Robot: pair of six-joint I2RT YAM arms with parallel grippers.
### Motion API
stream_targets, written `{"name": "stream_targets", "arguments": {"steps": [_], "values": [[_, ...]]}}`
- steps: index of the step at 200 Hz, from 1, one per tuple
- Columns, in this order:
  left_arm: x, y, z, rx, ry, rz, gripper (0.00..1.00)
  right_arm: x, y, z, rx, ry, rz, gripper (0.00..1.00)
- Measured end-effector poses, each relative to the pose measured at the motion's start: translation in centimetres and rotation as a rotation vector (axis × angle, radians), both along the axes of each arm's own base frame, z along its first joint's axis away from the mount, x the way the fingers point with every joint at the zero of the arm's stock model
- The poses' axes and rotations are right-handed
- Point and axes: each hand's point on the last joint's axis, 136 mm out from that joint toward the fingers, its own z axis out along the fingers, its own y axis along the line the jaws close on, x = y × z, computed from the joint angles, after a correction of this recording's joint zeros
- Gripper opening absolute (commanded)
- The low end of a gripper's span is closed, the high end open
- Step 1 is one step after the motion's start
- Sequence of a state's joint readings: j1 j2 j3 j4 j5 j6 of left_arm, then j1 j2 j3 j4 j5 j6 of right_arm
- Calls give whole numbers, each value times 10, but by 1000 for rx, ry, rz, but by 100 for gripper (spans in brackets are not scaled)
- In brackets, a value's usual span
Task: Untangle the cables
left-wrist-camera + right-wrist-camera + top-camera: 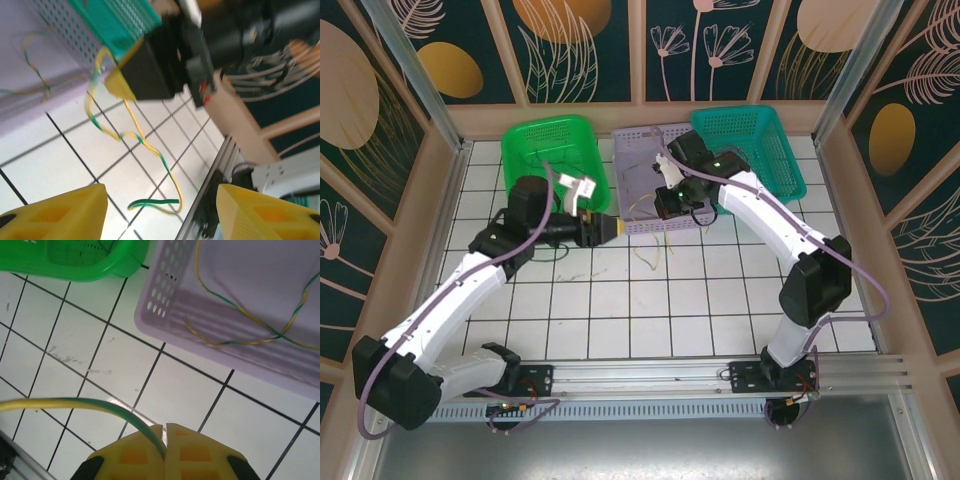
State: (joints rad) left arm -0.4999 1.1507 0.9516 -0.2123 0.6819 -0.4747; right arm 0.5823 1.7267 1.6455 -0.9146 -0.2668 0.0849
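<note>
The right claw [166, 432] clenches a green-and-yellow cable [75, 402], which arcs off to one side above the white tiled table [175, 390]. Just ahead of it, more cables [235, 340] lie in a lilac basket [165, 305]. The left claw [162, 200], fingers spread and empty, faces the held cable's trailing end.

cable end: green-yellow cable [75, 404] vanishes between the pressed-together right fingers [132, 457]; its far run cut by the left edge
left fingers [55, 212]: bases cropped at the bottom edge; the other arm beyond them motion-blurred
top view: same cable too thin to follow
</note>
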Motion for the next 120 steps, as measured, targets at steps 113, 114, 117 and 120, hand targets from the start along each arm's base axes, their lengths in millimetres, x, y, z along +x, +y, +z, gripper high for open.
{"name": "stream_targets", "arguments": {"steps": [113,114,117,120], "values": [[-16,-2,-52,52,-110,-3,65,-16,9,-18,52,186,17,0],[-16,-2,-52,52,-112,-3,65,-16,9,-18,53,187,17,0],[-16,-2,-52,51,-117,-3,65,-16,9,-18,53,191,16,0],[-17,-1,-52,49,-121,-4,65,-16,8,-18,54,194,17,0]]}}
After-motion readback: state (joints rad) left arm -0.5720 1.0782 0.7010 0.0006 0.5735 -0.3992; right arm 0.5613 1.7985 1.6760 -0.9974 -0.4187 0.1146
